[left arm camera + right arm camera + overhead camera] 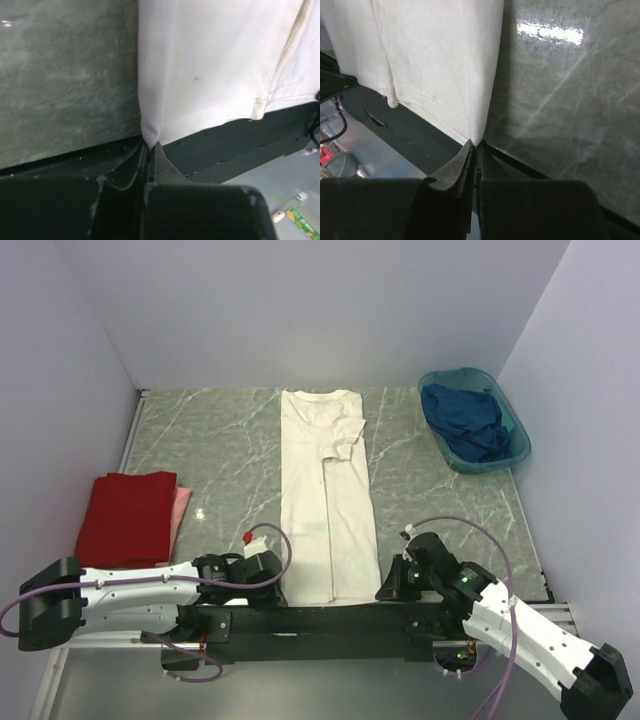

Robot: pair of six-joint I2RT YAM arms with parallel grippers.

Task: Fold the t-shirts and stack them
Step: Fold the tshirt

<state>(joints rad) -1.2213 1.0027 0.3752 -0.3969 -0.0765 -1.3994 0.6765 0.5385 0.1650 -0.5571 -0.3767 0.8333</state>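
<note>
The left tool [150, 145] sits closest to the lens, its jaws pressed together on the near-left hem corner of the cream-white t-shirt [325, 490]; the cloth puckers to a point where it enters the pinch. The shirt is the landmark here. It lies down the middle of the marbled surface [220, 450] as a long narrow strip, sleeves turned inward, collar at the far end, and its hem just overhangs the dark rail [235, 140] at the near edge.

Well to the left of this shirt rests the red t-shirt [125, 515], folded into a flat rectangle, with a pale pink layer [181, 505] showing at the edge nearest the cream shirt (whether that is another garment I cannot tell).

At the shirt's near-right hem corner, the right tool [475, 142] is likewise clamped on the fabric, jaws together around the corner tip.

Beyond the shirt's far-right corner stands the teal basin [515, 440], with the dark blue t-shirt [465, 420] crumpled inside it.

The step in hand looks like the crosswise fold of the cream strip. The next move likely calls for both tools to rise together, keeping the hem level and taut between them, and carry it toward the collar without dragging the strip askew.
</note>
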